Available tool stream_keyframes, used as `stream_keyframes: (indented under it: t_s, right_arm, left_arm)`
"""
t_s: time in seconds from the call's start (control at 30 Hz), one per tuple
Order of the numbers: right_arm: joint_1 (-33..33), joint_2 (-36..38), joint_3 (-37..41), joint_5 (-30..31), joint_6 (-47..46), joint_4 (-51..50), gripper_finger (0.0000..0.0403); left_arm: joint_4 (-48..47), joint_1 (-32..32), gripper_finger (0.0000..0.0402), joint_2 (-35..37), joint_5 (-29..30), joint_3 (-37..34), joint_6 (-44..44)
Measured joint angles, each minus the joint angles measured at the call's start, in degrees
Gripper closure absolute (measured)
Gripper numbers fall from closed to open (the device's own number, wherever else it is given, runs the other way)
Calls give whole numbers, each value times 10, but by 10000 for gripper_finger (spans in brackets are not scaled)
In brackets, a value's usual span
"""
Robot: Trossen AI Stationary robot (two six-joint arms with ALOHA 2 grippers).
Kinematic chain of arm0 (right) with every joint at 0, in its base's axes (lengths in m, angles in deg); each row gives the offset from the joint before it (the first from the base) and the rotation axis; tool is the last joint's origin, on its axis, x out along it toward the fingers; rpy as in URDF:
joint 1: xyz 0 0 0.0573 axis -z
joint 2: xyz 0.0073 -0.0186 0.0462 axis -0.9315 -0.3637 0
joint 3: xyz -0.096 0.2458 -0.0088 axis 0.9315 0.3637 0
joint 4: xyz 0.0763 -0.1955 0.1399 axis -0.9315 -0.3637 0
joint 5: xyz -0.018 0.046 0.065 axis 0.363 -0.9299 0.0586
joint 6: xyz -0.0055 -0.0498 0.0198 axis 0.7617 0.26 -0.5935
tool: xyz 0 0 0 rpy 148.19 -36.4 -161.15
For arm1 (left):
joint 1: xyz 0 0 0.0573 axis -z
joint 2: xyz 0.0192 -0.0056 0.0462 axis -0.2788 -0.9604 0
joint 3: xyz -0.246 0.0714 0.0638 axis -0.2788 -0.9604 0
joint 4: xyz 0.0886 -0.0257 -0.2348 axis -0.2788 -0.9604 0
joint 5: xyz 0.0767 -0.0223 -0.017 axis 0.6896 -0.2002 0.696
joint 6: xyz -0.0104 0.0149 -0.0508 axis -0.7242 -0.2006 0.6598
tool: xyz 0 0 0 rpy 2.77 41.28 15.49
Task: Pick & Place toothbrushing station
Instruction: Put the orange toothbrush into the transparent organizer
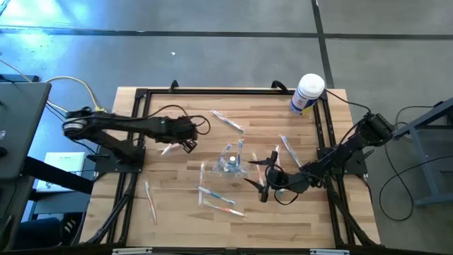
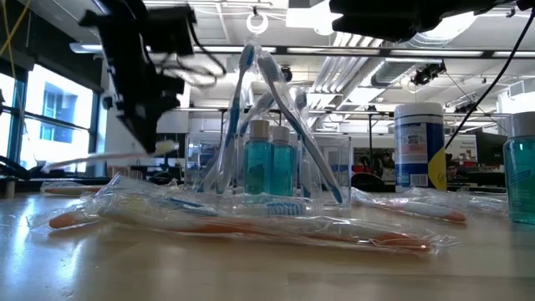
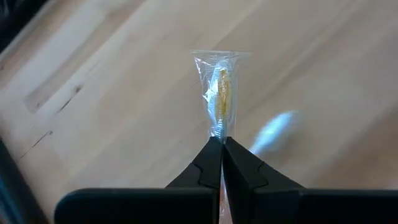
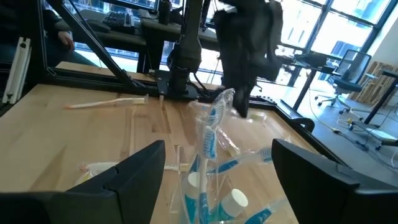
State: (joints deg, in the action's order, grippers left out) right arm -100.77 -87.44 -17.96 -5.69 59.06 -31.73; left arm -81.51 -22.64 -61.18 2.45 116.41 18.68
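Note:
The toothbrushing station (image 1: pixel 231 164) is a clear plastic holder standing on the table's middle. Several toothbrushes and small teal bottles stand in it, as the low view (image 2: pixel 267 159) shows. My right gripper (image 1: pixel 262 178) is open just to its right, facing it, with the fingers (image 4: pixel 146 171) apart and the station (image 4: pixel 208 186) ahead between them, untouched. My left gripper (image 1: pixel 188 144) is left of the station, shut on a wrapped toothbrush (image 3: pixel 221 93) held above the table. My left gripper pinches the wrapped toothbrush between its two fingertips, just behind the head (image 3: pixel 217 132). The yellow-bristled head in its clear wrapper sticks out beyond the fingertips. The brush is lifted clear of the table, and its white handle (image 2: pixel 84 159) runs about level.
A white canister with a blue label (image 1: pixel 307 93) stands at the far right corner. Wrapped toothbrushes lie scattered on the table: one far of the station (image 1: pixel 228 122), one near left (image 1: pixel 150 200), some near the station's front (image 1: pixel 216 200). Black frame rails run along the table's sides.

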Motion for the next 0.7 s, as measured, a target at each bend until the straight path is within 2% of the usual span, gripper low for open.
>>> stream_keyframes:
  t_s: [0.2, 0.33, 0.5, 0.7]
  right_arm:
    - [0, 0, 0, 0, -7, -1, 117]
    - [0, 0, 0, 0, -7, -2, 117]
    - [0, 0, 0, 0, -7, -4, 117]
    - [0, 0, 0, 0, -7, -4, 117]
  left_arm:
    - [26, 101, 400, 101, 44, 0, 27]
    - [60, 191, 400, 137, 106, 1, 35]
    - [118, 295, 400, 147, 181, 1, 28]
    - [263, 391, 400, 113, 256, 1, -32]
